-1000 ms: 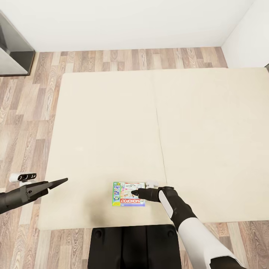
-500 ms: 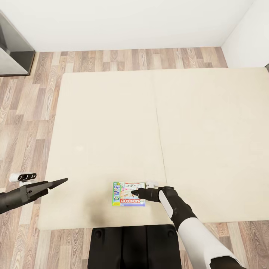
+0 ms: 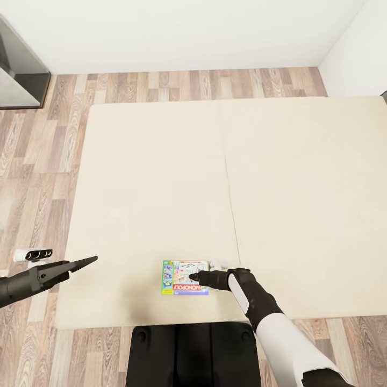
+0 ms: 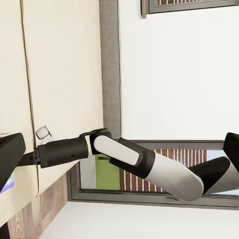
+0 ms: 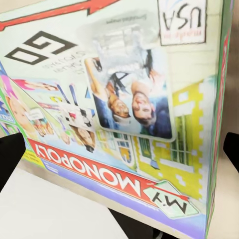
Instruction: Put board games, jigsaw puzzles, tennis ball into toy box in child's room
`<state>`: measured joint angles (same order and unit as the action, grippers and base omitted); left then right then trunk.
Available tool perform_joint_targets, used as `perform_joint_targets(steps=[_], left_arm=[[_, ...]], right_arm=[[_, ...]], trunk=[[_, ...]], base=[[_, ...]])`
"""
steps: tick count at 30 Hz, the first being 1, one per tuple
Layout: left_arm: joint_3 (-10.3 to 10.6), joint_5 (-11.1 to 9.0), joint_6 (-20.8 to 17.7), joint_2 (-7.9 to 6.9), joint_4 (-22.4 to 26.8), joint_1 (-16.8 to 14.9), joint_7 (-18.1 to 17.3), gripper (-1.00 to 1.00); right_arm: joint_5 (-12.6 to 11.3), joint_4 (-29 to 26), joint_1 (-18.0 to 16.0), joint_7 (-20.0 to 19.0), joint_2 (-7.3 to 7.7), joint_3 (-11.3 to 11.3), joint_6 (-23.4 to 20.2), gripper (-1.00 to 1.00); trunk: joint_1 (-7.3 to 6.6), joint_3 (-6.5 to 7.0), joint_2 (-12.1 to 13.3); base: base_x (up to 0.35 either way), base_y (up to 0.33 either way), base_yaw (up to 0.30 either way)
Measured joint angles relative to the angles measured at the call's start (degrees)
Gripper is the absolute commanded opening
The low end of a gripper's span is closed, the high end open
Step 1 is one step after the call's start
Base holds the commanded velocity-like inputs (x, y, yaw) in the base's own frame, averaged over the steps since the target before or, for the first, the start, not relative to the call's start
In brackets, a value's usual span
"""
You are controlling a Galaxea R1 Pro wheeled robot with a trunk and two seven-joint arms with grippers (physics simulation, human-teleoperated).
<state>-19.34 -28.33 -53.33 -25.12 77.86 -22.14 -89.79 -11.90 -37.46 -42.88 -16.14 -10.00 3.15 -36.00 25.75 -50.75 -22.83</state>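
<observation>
You were at the pickup step for a game on the bed: the white-green board game with the red strip lay flat on the beige mattress, close to the near edge and just left of the mattress seam, and your right gripper was down over its right-hand part. In the right wrist view the printed lid sat very close to the camera, with a dark fingertip showing at one side of it and another at the opposite side, so the fingers were spread wide, reaching past the box on both sides and not closed on it; whether either tip touched the lid I could not tell. Your left gripper hung over the left edge of the mattress, well apart from the game, its fingers looking spread wide apart with nothing between them (that is how the left wrist view read, at least). The toy box and the table were somewhere else, so my judgement was that this game was yet to be secured. The next move called for getting the fingers onto two opposite edges of this thin box, which would be awkward on a soft flat surface, then closing firmly before lifting; a shallow grip risked the box slipping or tilting out.
</observation>
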Motion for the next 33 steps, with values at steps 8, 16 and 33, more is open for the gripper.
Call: perform_joint_targets(steps=[8,16,33], left_arm=[[0.0,0.0,0.0,0.0,0.0,0.0,0.0,1.0],[0.0,0.0,0.0,0.0,0.0,0.0,0.0,1.0],[0.0,0.0,0.0,0.0,0.0,0.0,0.0,1.0]], right_arm=[[0.0,0.0,0.0,0.0,0.0,0.0,0.0,1.0],[0.0,0.0,0.0,0.0,0.0,0.0,0.0,1.0],[0.1,0.0,0.0,0.0,0.0,0.0,0.0,1.0]], trunk=[[0.0,0.0,0.0],[0.0,0.0,0.0],[0.0,0.0,0.0]], base=[[-0.003,0.0,0.0],[0.0,0.0,0.0],[0.0,0.11,0.0]])
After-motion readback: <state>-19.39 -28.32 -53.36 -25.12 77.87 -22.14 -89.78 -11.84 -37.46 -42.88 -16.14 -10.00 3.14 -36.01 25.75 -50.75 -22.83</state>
